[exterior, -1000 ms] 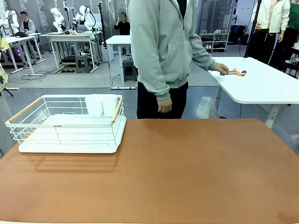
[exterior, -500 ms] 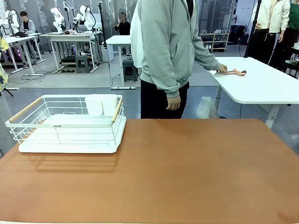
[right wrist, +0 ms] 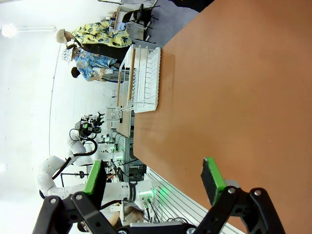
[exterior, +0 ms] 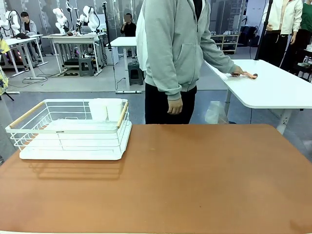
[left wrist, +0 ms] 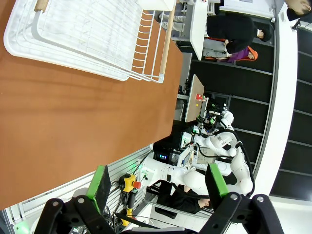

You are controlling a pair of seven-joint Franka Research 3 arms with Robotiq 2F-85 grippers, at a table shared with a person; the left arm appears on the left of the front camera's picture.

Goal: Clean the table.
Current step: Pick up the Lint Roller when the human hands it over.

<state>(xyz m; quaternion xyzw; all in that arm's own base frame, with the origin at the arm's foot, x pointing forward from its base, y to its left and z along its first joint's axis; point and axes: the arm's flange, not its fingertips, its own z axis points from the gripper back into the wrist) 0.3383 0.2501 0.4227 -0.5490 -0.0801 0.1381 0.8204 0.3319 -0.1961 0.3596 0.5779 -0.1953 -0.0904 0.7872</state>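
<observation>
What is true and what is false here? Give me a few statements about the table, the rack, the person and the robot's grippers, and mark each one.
1. The white wire rack stands on the brown table, toward the robot's left. True.
2. The person leans a hand on the brown table. False: one hand reaches to the white table beside it, and the other hand hangs by the hip.
3. The left gripper and the right gripper are both open and hold nothing. True.
4. The rack is stacked with plates. False: it holds white containers at its far side, no plates.
</observation>
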